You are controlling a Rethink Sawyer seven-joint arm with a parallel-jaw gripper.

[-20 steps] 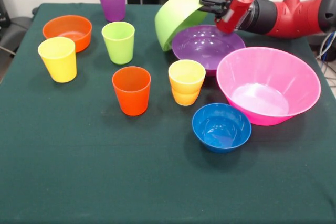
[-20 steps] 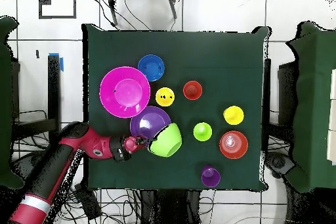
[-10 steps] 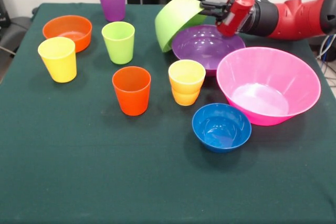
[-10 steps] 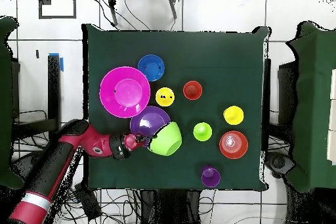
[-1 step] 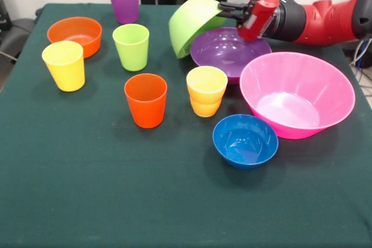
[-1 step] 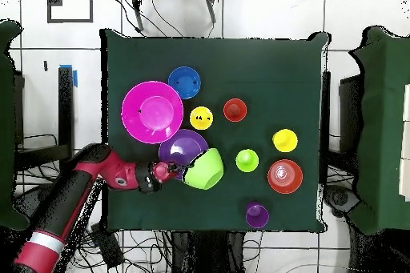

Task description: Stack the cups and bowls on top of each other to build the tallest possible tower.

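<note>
The gripper (image 5: pixel 224 9) was clamped on the rim of the green bowl (image 5: pixel 192 22), holding it tipped on edge at the far left of the purple bowl (image 5: pixel 229 47). Best to level it mouth-up over the purple one before letting go.

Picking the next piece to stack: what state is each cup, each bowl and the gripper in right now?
gripper: shut on lime green bowl's rim
lime green bowl: tipped on edge, held
purple bowl: upright, empty
pink bowl: upright, empty
blue bowl: upright, empty
orange bowl: upright
purple, lime green, yellow, orange-red cups: upright, single
yellow-orange cup: upright, looks nested
</note>
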